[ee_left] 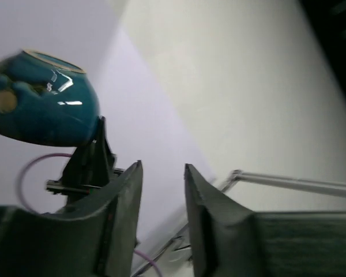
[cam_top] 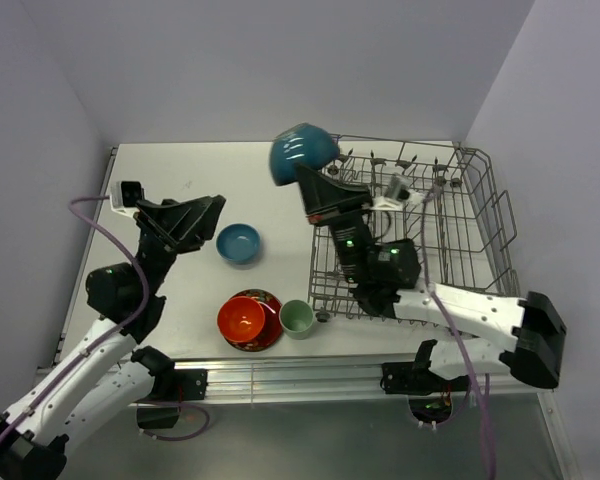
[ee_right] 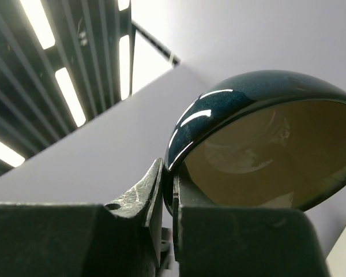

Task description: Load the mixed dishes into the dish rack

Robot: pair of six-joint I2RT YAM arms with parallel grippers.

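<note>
My right gripper [cam_top: 310,182] is shut on the rim of a dark teal bowl with a pale inside [cam_top: 302,152], held high and tilted over the far-left corner of the grey wire dish rack [cam_top: 480,215]. The right wrist view shows the fingers [ee_right: 155,190] pinching the rim of this bowl [ee_right: 230,109]. The left wrist view shows the bowl [ee_left: 40,98] too. My left gripper [cam_top: 216,206] is open and empty, raised left of the blue bowl [cam_top: 238,243]. The orange-red bowl [cam_top: 241,318] sits on the red patterned plate [cam_top: 269,338]. The pale green cup [cam_top: 297,318] stands beside it.
The rack fills the right half of the white table [cam_top: 170,180] and looks bare of dishes. Walls close in the back and both sides. The metal front rail [cam_top: 280,375] runs along the near edge.
</note>
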